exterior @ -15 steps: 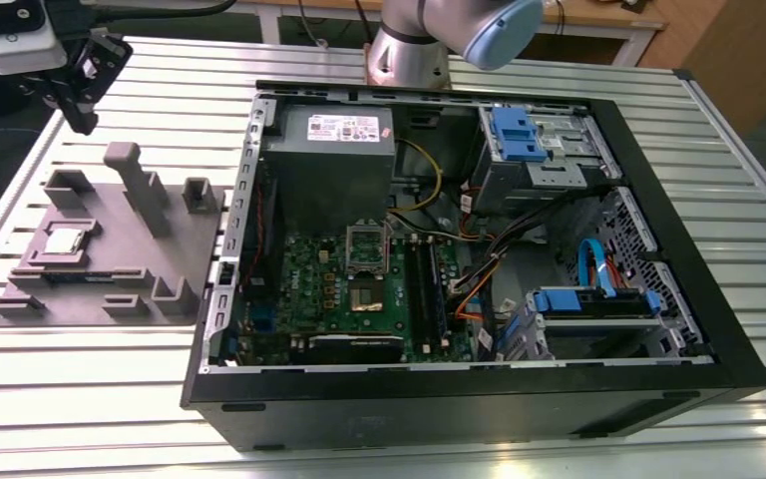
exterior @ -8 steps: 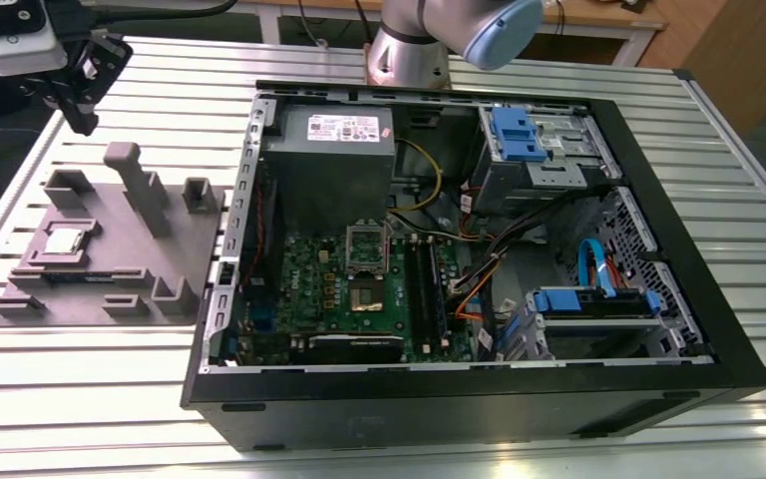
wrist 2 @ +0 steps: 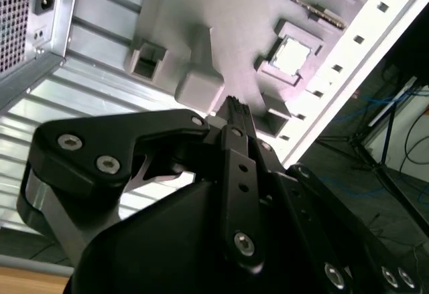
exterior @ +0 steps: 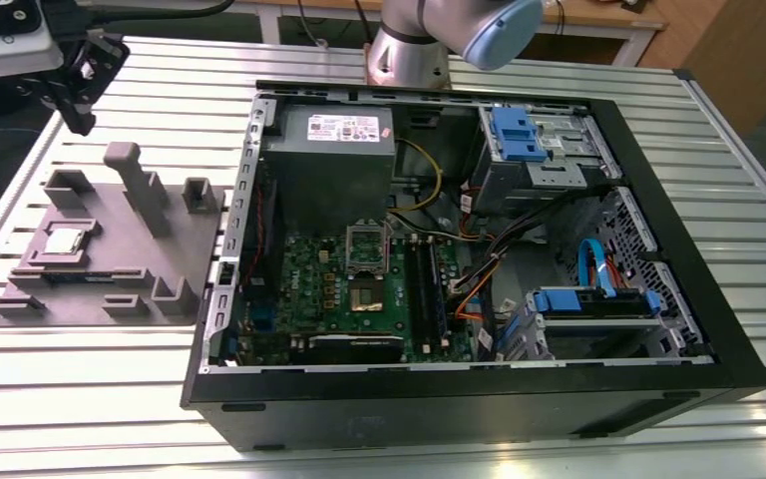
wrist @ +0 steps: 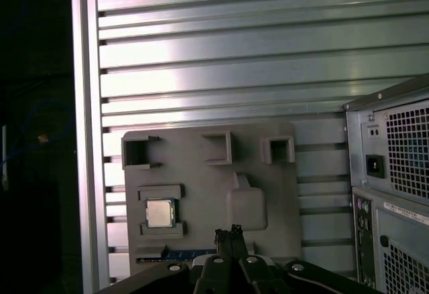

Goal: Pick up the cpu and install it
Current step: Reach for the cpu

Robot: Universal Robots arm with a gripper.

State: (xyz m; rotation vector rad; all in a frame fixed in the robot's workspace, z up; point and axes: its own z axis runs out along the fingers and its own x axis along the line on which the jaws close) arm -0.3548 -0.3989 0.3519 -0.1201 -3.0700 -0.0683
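First wrist view: the cpu [wrist: 161, 213] lies flat in its recess on the grey moulded plate [wrist: 201, 183], apart from the gripper [wrist: 228, 232], whose fingers sit together with nothing between them. In the exterior view the gripper [exterior: 80, 118] hangs beyond the plate's far edge, well apart from the cpu [exterior: 64, 242]. The step in hand looks like the approach. Doing it well probably means parting the fingers, centring squarely over the chip, clearing the tall upright block [exterior: 137, 185], and gripping its thin edges level.
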